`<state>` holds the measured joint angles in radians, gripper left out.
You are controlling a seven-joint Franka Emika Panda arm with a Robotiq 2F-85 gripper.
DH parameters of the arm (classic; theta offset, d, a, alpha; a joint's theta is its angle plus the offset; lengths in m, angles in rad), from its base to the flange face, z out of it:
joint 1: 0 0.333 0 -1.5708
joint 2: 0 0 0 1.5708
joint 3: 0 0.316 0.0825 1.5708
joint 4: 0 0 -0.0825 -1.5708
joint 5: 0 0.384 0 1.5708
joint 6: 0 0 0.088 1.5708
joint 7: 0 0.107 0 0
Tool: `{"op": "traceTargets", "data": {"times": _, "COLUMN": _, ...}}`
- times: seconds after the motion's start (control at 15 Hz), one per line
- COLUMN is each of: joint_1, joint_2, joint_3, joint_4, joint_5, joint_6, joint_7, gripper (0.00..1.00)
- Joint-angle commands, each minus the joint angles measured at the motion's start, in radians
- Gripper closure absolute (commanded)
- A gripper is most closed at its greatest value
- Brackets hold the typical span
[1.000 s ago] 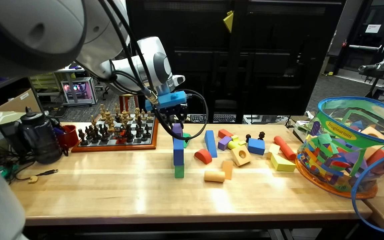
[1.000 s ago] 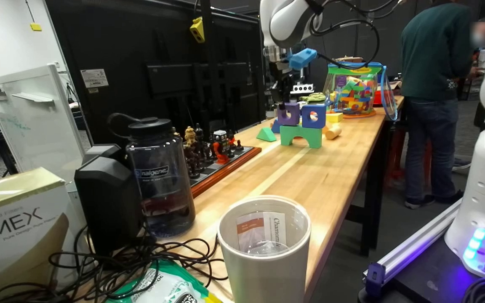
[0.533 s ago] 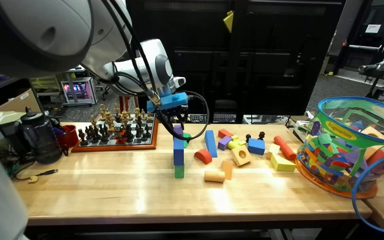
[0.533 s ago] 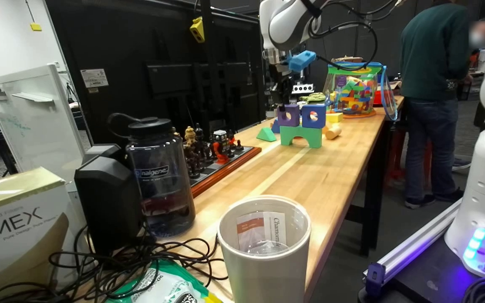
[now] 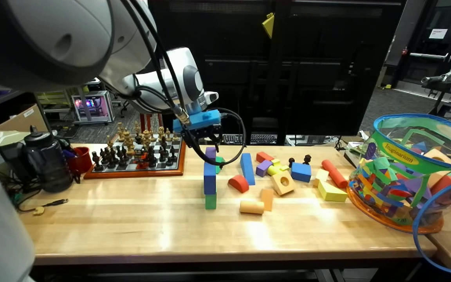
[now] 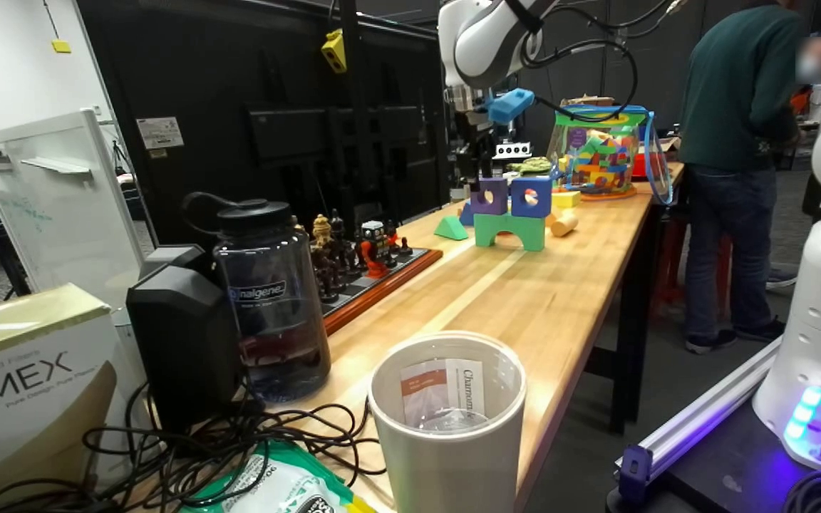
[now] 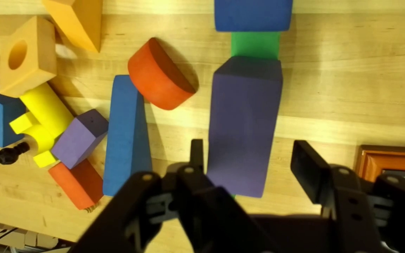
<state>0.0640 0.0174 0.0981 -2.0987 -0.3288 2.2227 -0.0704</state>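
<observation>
In the wrist view, the empty, parted gripper (image 7: 247,154) frames the purple block (image 7: 244,121), already beside the 12-o'clock blue block (image 7: 253,14) on the green arch (image 7: 255,44), loose blocks (image 7: 47,109) unstacked at 9.

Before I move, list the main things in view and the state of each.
End effector: open, holding nothing
Green arch: standing, opening downward
Purple holed block: resting on the arch
Blue holed block: resting on the arch
Orange cylinder: lying on its side
Water bottle: upright, capped
White cup: upright, uncovered
Clear bag: open, holding blocks
Base lights: lit
</observation>
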Motion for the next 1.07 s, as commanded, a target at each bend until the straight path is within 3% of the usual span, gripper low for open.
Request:
{"op": "traceTargets", "data": {"times": 0.0, "joint_1": 0.007, "joint_2": 0.001, "joint_3": -0.007, "joint_4": 0.002, "joint_5": 0.001, "joint_6": -0.002, "joint_7": -0.001, "gripper": 0.34}}
{"op": "traceTargets", "data": {"times": 0.4, "joint_1": 0.007, "joint_2": 0.003, "joint_3": -0.007, "joint_4": 0.005, "joint_5": 0.001, "joint_6": -0.002, "joint_7": -0.001, "gripper": 0.34}}
{"op": "traceTargets", "data": {"times": 0.47, "joint_1": 0.007, "joint_2": 0.003, "joint_3": -0.007, "joint_4": 0.005, "joint_5": 0.001, "joint_6": -0.002, "joint_7": -0.001, "gripper": 0.09}}
{"op": "traceTargets", "data": {"times": 0.73, "joint_1": 0.007, "joint_2": 0.002, "joint_3": -0.007, "joint_4": 0.005, "joint_5": 0.007, "joint_6": 0.002, "joint_7": -0.010, "gripper": 0.00}}
{"op": "traceTargets", "data": {"times": 1.0, "joint_1": 0.008, "joint_2": -0.015, "joint_3": -0.006, "joint_4": 0.000, "joint_5": 0.007, "joint_6": 0.006, "joint_7": -0.005, "gripper": 0.00}}
